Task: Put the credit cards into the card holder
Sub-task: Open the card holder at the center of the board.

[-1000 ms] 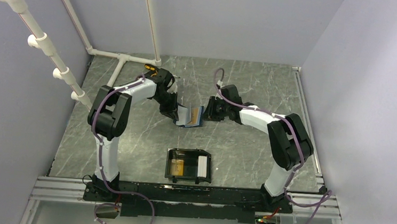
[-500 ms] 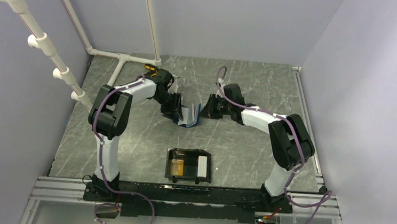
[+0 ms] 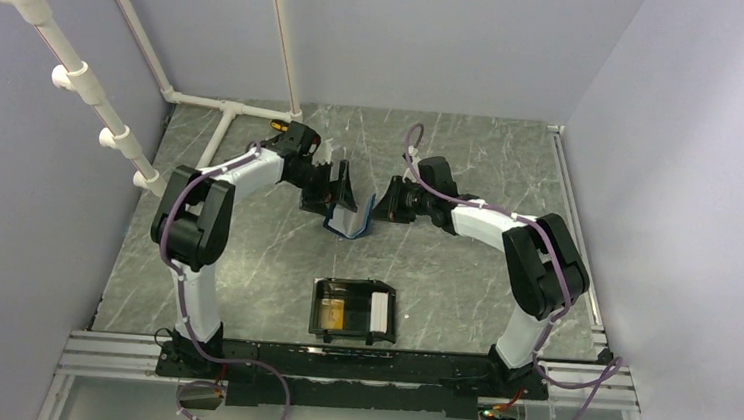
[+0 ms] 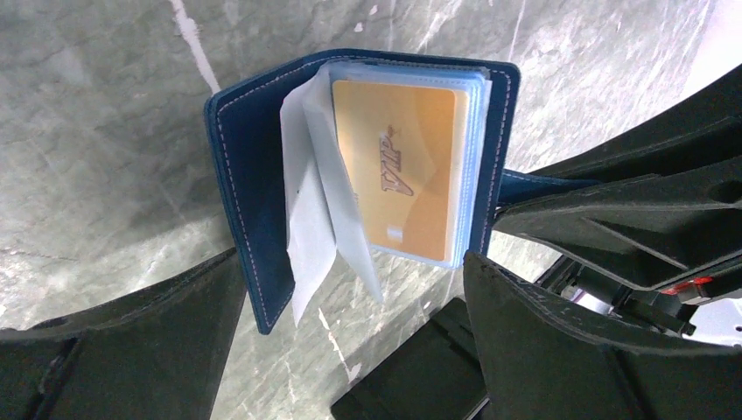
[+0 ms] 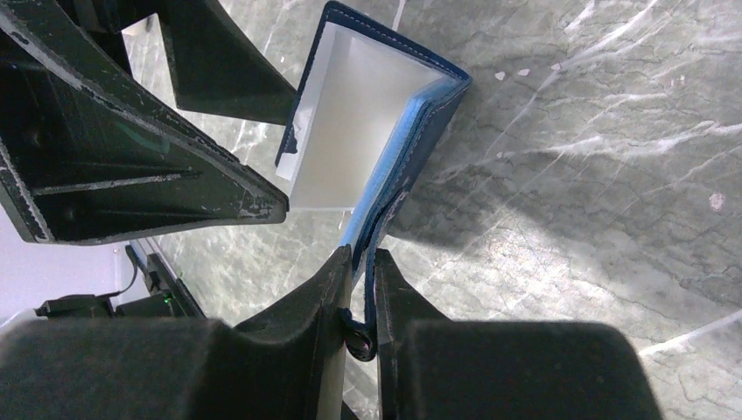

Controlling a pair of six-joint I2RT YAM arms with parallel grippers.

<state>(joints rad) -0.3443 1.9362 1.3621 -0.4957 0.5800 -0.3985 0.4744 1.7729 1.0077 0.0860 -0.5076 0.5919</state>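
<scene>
Right gripper (image 5: 361, 262) pinches the wallet (image 4: 249, 157) edge; left gripper (image 4: 352, 262) spread wide — card (image 4: 398, 166) exposed.

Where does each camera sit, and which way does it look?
Top external: fixed high behind the robot, looking down on the table, wallet and card holder; left arm and right arm show.
Left wrist: on the left arm, looking past the open left gripper at the wallet's orange card.
Right wrist: on the right arm, looking along the right gripper, shut on the wallet's cover.
Shared: all see the wallet.
</scene>
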